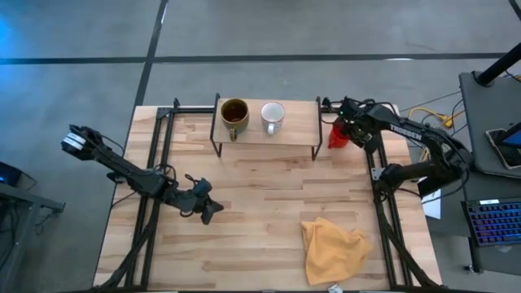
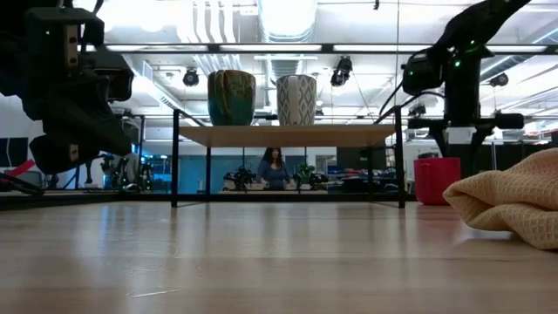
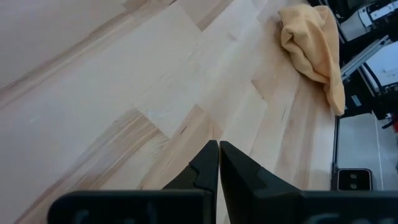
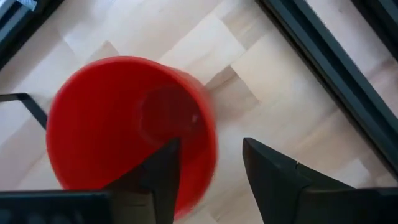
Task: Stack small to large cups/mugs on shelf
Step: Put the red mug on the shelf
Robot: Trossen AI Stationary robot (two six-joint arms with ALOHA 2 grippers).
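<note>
The light-wood shelf (image 1: 299,124) (image 2: 288,135) stands at the table's far side. On it, upright and side by side, are the dark brown mug (image 1: 234,115) (image 2: 231,96) and the white mug (image 1: 273,115) (image 2: 296,98). The red mug (image 1: 335,137) (image 2: 436,180) (image 4: 118,124) stands on the table just right of the shelf. My right gripper (image 1: 348,130) (image 4: 210,142) is open above it, pointing down. My left gripper (image 1: 207,212) (image 3: 219,144) is shut, low over bare table left of centre. My right gripper comes at the red mug from above, one finger (image 4: 165,168) over its inside and the other (image 4: 267,174) outside, astride the rim (image 4: 210,121) on the side away from the shelf. The mug stands upright on the table. Whether a finger touches the wall, I cannot tell.
A crumpled yellow-orange cloth (image 1: 334,248) (image 2: 514,205) (image 3: 311,43) lies near the table's near right corner. Black frame rails (image 1: 383,203) run along the table's sides. The shelf has bare board (image 1: 303,114) to the right of the white mug. A person (image 2: 273,166) stands far behind.
</note>
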